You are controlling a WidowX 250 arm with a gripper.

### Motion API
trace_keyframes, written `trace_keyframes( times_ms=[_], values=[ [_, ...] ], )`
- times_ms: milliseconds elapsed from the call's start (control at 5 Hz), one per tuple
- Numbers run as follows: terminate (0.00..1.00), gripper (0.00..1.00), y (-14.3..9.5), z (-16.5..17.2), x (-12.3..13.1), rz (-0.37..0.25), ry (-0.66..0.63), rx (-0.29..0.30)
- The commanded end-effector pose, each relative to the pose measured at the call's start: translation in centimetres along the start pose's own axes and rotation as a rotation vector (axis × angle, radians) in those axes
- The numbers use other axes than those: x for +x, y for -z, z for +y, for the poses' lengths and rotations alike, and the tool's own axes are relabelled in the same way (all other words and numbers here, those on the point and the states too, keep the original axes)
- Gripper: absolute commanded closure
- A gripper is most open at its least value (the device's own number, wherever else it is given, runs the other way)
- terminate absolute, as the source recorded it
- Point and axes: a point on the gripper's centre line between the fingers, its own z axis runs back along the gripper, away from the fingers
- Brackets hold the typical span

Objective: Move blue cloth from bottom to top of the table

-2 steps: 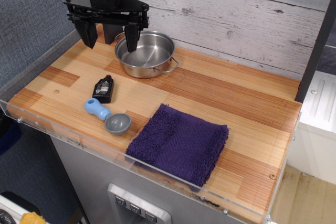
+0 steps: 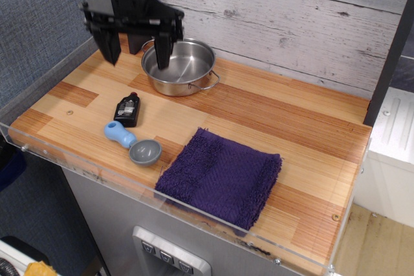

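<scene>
The blue cloth [image 2: 221,177] is a folded dark indigo-purple towel lying flat at the front edge of the wooden table [image 2: 284,127], right of centre. My gripper [image 2: 136,53] hangs at the back left of the table, above the left rim of the steel pot. Its two black fingers [image 2: 162,46] stand wide apart and hold nothing. The gripper is far from the cloth, up and to the left of it.
A steel pot [image 2: 178,66] with handles stands at the back left. A small black bottle [image 2: 127,109] lies on the left. A light-blue handled scoop [image 2: 132,143] with a grey bowl lies just left of the cloth. A clear acrylic rim [image 2: 84,166] edges the table.
The gripper has shifted slightly and its fingers look a little more upright; the cloth and other objects have not moved.
</scene>
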Motion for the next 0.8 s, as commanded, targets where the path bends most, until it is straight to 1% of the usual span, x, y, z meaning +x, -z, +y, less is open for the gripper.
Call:
trace_keyframes(
  times_ms=[0, 200, 400, 600],
  values=[
    [0.00, 0.00, -0.7, -3.4, -3.6, -0.074, 0.146, -0.036],
    [0.00, 0.00, 0.0, -3.8, -5.9, -0.073, 0.223, -0.041],
    [0.00, 0.00, 0.6, -3.6, -8.4, -0.055, 0.295, -0.041],
    [0.00, 0.00, 1.2, -3.5, -10.7, -0.030, 0.331, -0.051]
  ],
)
